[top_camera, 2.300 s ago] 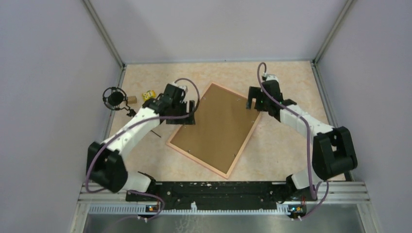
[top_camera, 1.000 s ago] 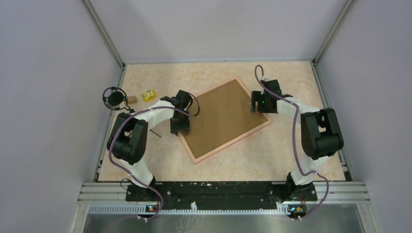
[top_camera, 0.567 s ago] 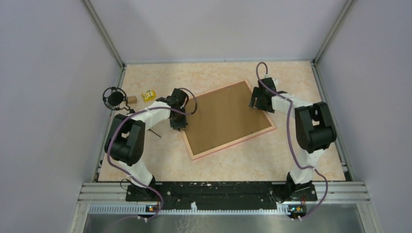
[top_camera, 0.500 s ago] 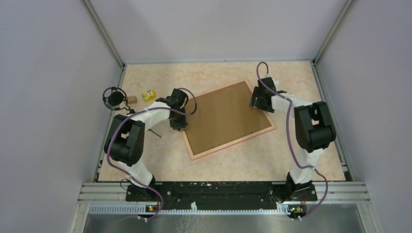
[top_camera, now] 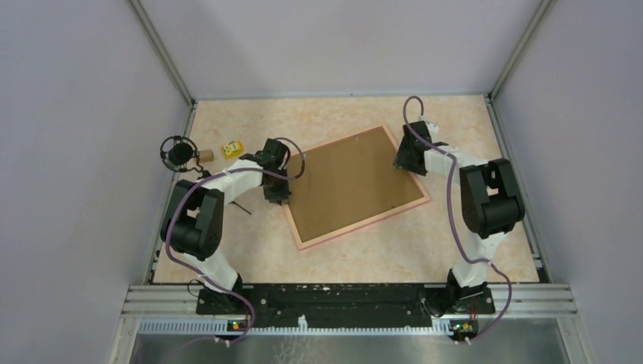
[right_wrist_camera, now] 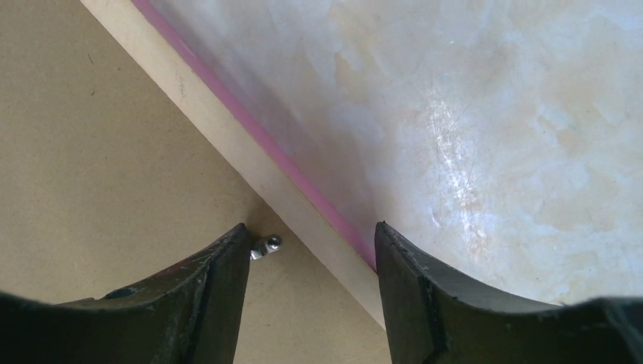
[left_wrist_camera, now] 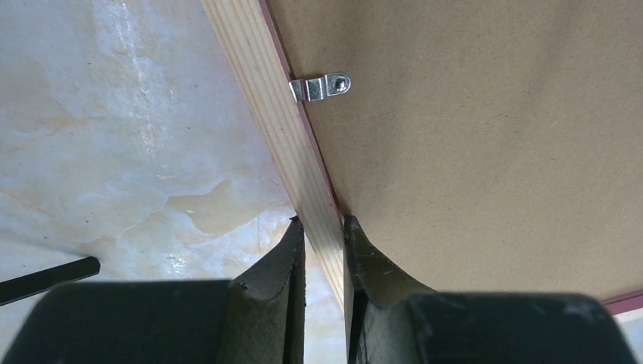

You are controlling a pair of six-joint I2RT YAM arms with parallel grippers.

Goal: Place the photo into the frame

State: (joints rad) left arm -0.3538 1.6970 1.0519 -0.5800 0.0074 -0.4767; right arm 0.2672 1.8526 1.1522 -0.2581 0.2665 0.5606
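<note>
The salmon-pink frame (top_camera: 364,224) lies back-up on the table, and the brown backing board (top_camera: 352,186) fills it. The photo is hidden. My left gripper (top_camera: 279,193) is shut on the frame's left rail (left_wrist_camera: 261,98). In the left wrist view its tips (left_wrist_camera: 321,226) pinch that rail below a metal clip (left_wrist_camera: 322,87). My right gripper (top_camera: 404,161) is open at the right rail, about midway along it. In the right wrist view it (right_wrist_camera: 307,227) straddles the rail (right_wrist_camera: 218,133), with one finger on the board beside a clip (right_wrist_camera: 267,246).
At the far left stand a black round mount (top_camera: 178,153), a small wooden block (top_camera: 205,155) and a yellow object (top_camera: 232,149). A thin black rod (top_camera: 243,206) lies left of the frame. Grey walls close in three sides of the table.
The frame has swung from a steep diagonal towards level. My left gripper has closed on the left rail. My right gripper has shifted along the right rail, and its jaws have narrowed.
</note>
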